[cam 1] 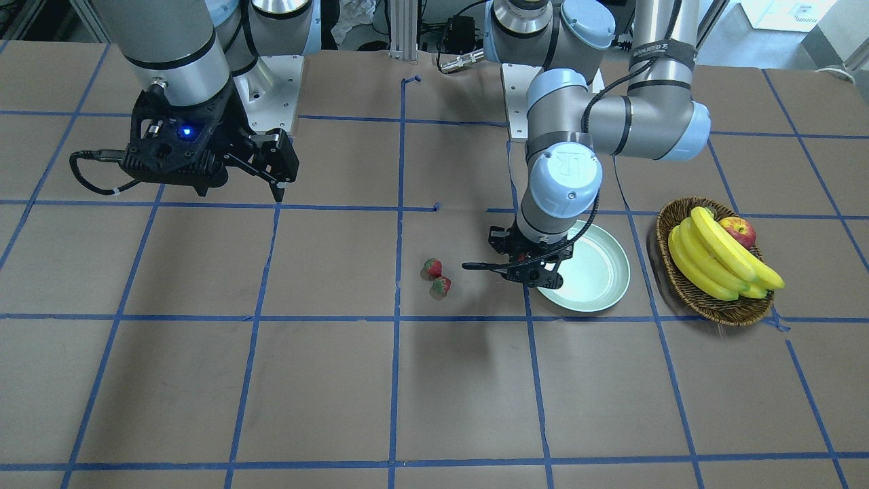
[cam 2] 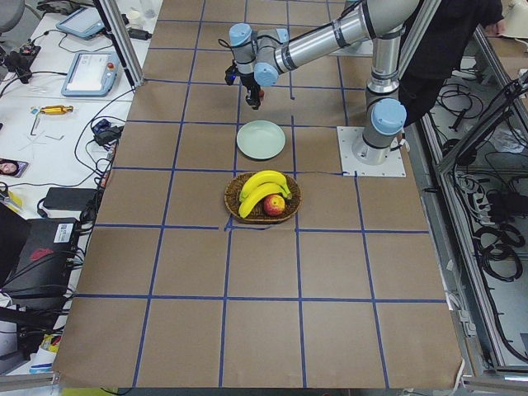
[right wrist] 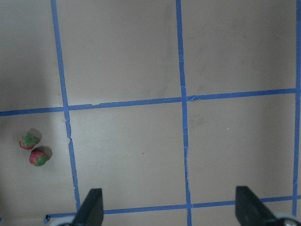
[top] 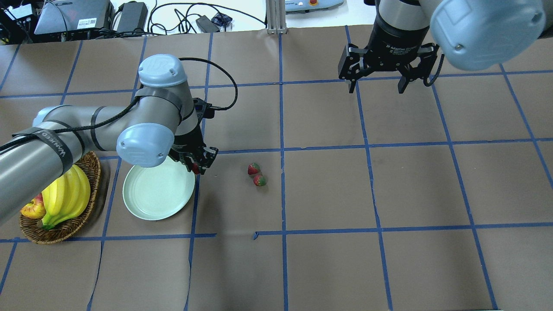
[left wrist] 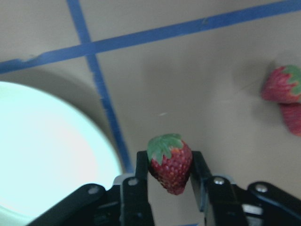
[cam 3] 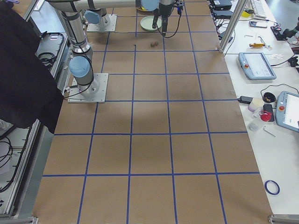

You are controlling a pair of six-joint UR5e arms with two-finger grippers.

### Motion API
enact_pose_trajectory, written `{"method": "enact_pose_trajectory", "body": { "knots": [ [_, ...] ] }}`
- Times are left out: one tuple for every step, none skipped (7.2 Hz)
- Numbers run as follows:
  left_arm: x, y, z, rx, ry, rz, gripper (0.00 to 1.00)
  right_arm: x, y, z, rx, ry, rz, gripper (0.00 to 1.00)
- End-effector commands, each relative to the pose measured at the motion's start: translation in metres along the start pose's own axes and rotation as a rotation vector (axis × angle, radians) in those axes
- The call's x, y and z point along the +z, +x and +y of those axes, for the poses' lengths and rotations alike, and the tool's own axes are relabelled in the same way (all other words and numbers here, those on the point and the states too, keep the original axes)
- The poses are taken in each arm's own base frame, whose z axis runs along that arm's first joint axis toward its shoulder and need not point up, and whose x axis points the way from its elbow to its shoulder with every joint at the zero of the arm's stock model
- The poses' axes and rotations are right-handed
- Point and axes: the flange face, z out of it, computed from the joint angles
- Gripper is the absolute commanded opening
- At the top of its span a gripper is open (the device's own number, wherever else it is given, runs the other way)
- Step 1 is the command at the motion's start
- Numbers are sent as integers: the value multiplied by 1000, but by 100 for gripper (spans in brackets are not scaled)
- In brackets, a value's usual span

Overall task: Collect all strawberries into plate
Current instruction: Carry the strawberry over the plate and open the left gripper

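Strawberries in plate: none that I can see; the plate (top: 149, 203) shows bare mint surface wherever the arm does not cover it.
Held strawberry: one held strawberry (left wrist: 170, 162) is clamped between the fingers of the left gripper (top: 196, 162), green cap on top, clear of the table.
Its position: just beside the plate's rim, over the brown paper next to a blue tape line; from the wrist view I judge it is not yet over the plate.
Loose strawberries: first loose strawberry (top: 254, 169) and second loose strawberry (top: 259, 180) lie together on the table, touching or nearly so, near the plate.
Right gripper: the right gripper (top: 376, 86) hangs with fingers spread and nothing between them, well apart from the fruit.
Progress, as I judge it: one of three picked, none delivered.
Left to do: carry this one over the rim and let go, then fetch the other two.
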Motion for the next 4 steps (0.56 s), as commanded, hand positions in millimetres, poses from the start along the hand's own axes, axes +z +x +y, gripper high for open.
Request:
{"method": "enact_pose_trajectory", "body": {
  "knots": [
    [27, -64, 20, 57, -29, 4, 8, 0, 0, 0, 0, -1, -1, 100],
    [43, -65, 21, 64, -52, 10, 9, 0, 0, 0, 0, 1, -1, 100],
    [56, -62, 25, 62, -80, 23, 49, 1, 0, 0, 0, -2, -1, 100],
    [53, -63, 24, 52, -67, 18, 90, 1, 0, -1, 0, -1, -1, 100]
  ]
}}
